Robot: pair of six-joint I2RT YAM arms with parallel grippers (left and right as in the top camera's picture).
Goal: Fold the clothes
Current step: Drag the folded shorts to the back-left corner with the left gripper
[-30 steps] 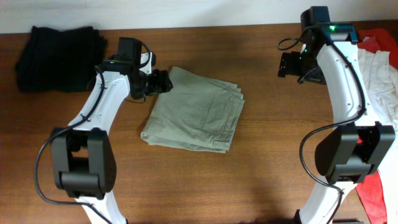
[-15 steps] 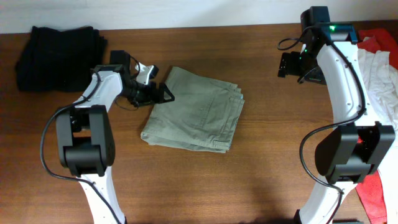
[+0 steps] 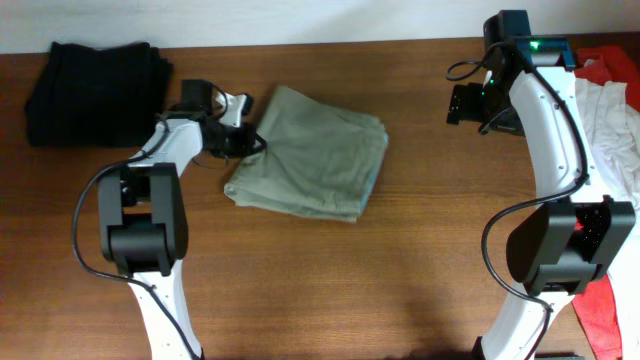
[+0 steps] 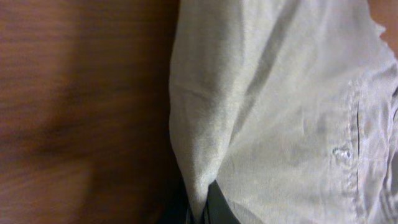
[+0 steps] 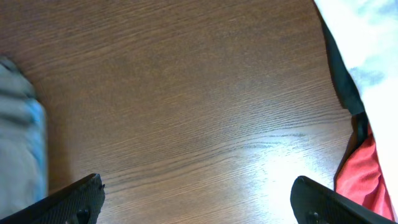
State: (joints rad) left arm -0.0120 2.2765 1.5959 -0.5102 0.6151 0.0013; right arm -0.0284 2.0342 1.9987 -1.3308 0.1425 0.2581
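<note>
The clothes being handled are folded khaki-grey shorts point(image 3: 318, 155) lying on the wooden table left of centre. My left gripper point(image 3: 254, 143) is at their left edge and is shut on a pinched fold of the fabric. In the left wrist view the shorts point(image 4: 280, 112) fill the right half, and a ridge of cloth runs down into my left gripper point(image 4: 202, 214). My right gripper point(image 3: 468, 105) hangs over bare wood at the back right, away from the shorts. In its wrist view my right gripper point(image 5: 199, 202) stands wide open with nothing between the fingers.
A black garment point(image 3: 95, 88) lies folded at the back left corner. White clothes point(image 3: 612, 120) and red cloth point(image 3: 600, 305) lie along the right edge; the white point(image 5: 367, 50) and red point(image 5: 357, 177) cloth are close to my right fingers.
My left gripper has closed on the shorts' left edge. The shorts have shifted slightly, and their left edge is now lifted and bunched. The right arm has not moved.
</note>
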